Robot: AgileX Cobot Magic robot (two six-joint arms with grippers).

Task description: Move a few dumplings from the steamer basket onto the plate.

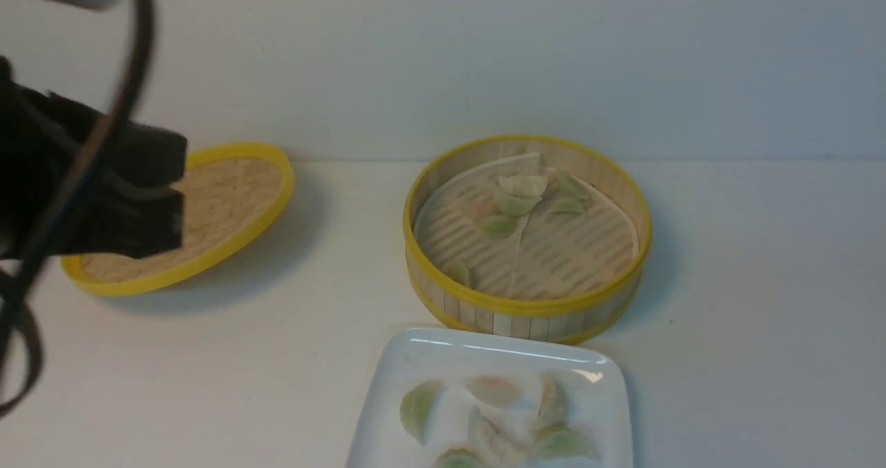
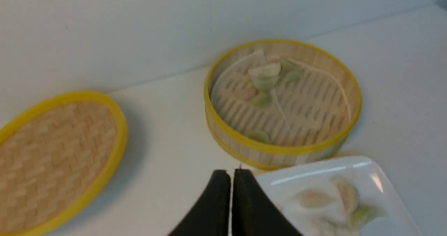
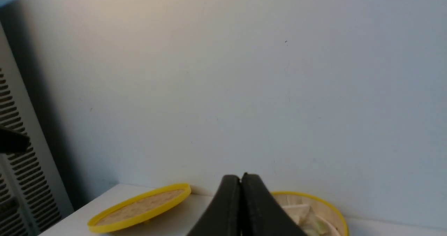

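The steamer basket (image 1: 526,307) stands at centre, with the plate (image 1: 484,340) just beside it at 6 o'clock and the woven lid (image 1: 228,191) well apart at 9 o'clock. Several dumplings (image 1: 516,203) cluster toward the basket's 12 o'clock, one sits at 7 o'clock, and more lie on the plate. The left gripper (image 2: 231,175) and right gripper (image 3: 241,176) are both pressed together, holding nothing

No writing, label, brand mark, number or sign can be read anywhere. The steamer basket (image 1: 484,318), the plate (image 1: 484,343), the woven lid (image 1: 228,191) and the desk (image 1: 311,371) show only plain surfaces.
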